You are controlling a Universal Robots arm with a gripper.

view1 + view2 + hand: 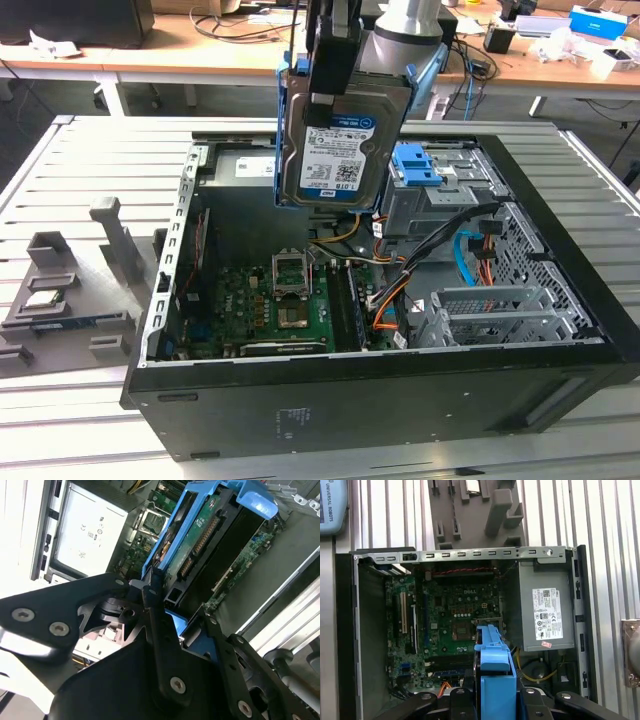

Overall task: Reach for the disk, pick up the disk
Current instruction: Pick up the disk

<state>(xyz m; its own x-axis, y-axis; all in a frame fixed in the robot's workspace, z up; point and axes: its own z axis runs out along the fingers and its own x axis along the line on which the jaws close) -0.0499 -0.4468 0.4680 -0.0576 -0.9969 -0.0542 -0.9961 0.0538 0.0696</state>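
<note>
The disk (340, 150), a silver hard drive with a white-and-blue label and blue rails along its sides, hangs upright above the open computer case (400, 390). My gripper (335, 90) is shut on its upper end, with the black fingers pressing on its flat faces. The second wrist view looks along the disk (200, 530), showing its green circuit board between the blue rails, with the gripper (180, 615) clamped around it. In the first wrist view the disk's blue rail (495, 670) sticks out between the black fingers (460, 700), above the motherboard.
Below the disk are the motherboard (285, 300), cables (385, 295) and a metal drive cage (490, 310). A blue plastic caddy (415, 165) sits in the bay beside the disk. A grey power supply (545, 610) fills one corner. A grey fixture (70, 290) lies on the slatted table at the exterior view's left.
</note>
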